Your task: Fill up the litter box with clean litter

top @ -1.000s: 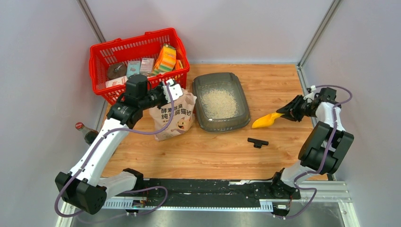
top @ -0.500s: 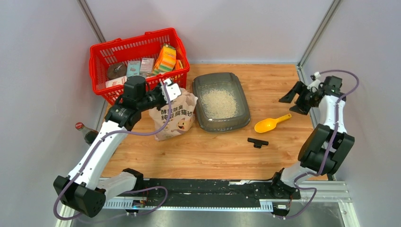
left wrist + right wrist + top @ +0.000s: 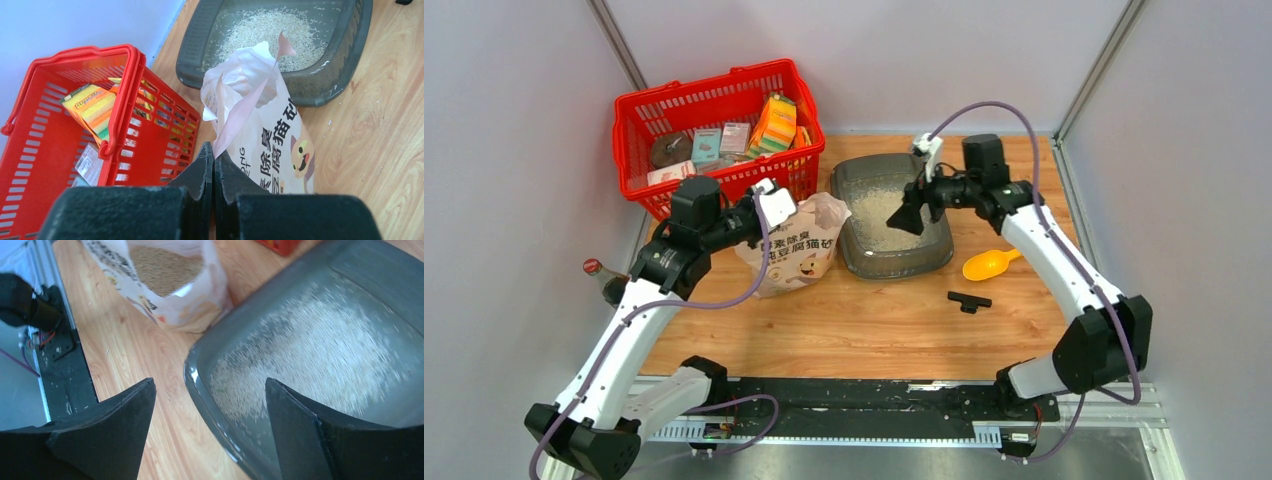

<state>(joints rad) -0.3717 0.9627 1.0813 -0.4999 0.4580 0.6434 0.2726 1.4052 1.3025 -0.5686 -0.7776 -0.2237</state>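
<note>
The dark grey litter box [image 3: 894, 268] sits mid-table with a patch of pale clean litter [image 3: 876, 228] on its floor. My right gripper [image 3: 907, 222] hovers open over the box; in the right wrist view its jaws [image 3: 210, 382] straddle the near-left rim [image 3: 200, 390], with litter [image 3: 320, 350] beyond and nothing between them. Left of the box stands the opened cat-print paper bag [image 3: 796, 252]. My left gripper [image 3: 769, 205] is shut on the bag's torn top flap [image 3: 235, 117]. The left wrist view shows the jaws [image 3: 214, 152] pressed together on that flap.
A yellow scoop [image 3: 989, 264] lies on the wood right of the box, and a small black T-shaped piece [image 3: 969, 300] lies nearer the front. A red basket [image 3: 714, 120] of groceries stands at the back left. A bottle [image 3: 604, 275] stands off the table's left edge.
My right gripper let go of the yellow scoop, which now lies on the table, opened wide and swung left over the litter box. The left arm shifted slightly, still gripping the bag.
</note>
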